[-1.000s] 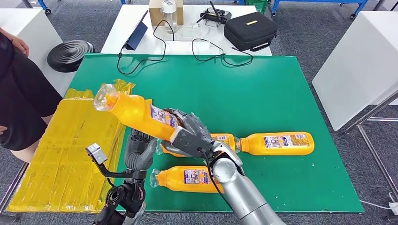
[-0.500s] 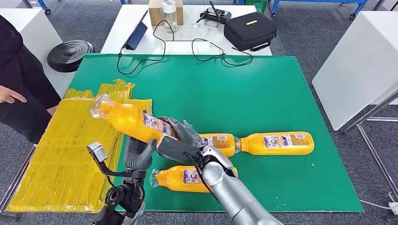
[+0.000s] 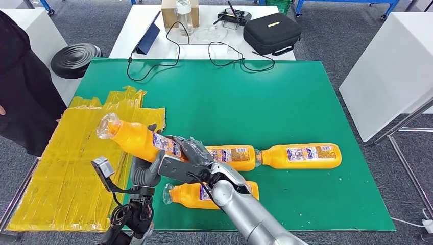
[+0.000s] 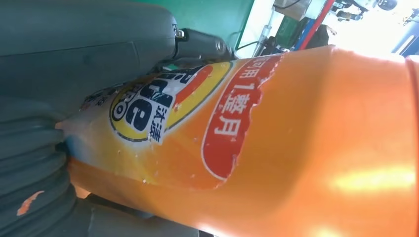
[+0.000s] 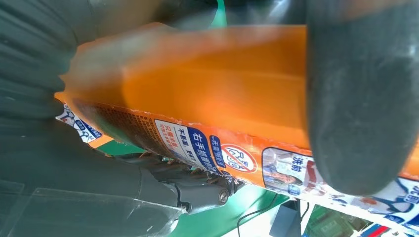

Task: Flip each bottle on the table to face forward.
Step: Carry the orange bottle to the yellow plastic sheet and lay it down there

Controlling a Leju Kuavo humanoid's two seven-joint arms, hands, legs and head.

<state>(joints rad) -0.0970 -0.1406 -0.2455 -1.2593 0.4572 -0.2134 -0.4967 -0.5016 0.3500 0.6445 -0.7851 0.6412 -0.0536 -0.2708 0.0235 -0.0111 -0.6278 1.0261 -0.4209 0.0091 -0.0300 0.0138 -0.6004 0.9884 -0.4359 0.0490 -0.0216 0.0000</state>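
Right hand [image 3: 186, 159] grips the orange bottle [image 3: 134, 138] near its base, neck tilted up to the far left; left hand [image 3: 144, 171] cups it from underneath, above the table's near-left edge.

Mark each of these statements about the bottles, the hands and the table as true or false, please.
1. The right hand holds an orange bottle above the table. True.
2. The held bottle stands upright. False: it is tilted, its clear cap end pointing up and toward the yellow sheets.
3. Three other bottles lie on the green mat. True: the middle bottle, the right bottle and the near bottle.
4. The black case lies on the green mat. False: it is on the white table behind the mat.
5. The left hand is far from the held bottle. False: it is right beneath it, close to the right hand.
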